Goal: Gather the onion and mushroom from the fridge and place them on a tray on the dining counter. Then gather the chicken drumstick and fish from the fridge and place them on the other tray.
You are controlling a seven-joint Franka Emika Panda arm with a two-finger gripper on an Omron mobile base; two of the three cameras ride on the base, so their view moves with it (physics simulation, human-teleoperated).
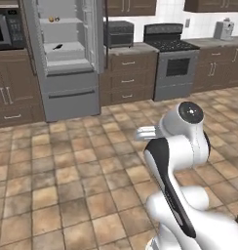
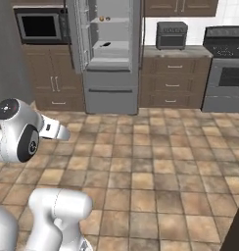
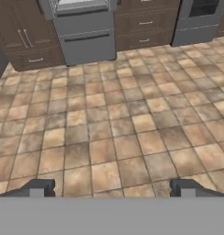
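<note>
Two dark fingertips (image 3: 38, 187) stand far apart at the bottom of the hand view, so the gripper (image 3: 111, 188) is spread wide with nothing between the tips, and under it lies brown tiled floor (image 3: 118, 128); the fridge (image 1: 67, 58) stands at about eleven o'clock in the left base view, doors swung wide, white shelves showing, grey bottom drawers closed; on an upper shelf sit two small items, a yellowish one (image 1: 51, 19) and a brownish one (image 1: 57, 19) just beside it, too small to name; lower down a shelf holds a small dark elongated item (image 1: 57, 47), also too small to tell; the stove (image 1: 170, 58) is at one o'clock, a dark toaster oven (image 1: 118, 33) on the counter between it and the fridge; a microwave (image 2: 39, 27) sits at ten o'clock in the right base view; the white arm (image 1: 182, 166) folds at four o'clock, well apart from the fridge.
</note>
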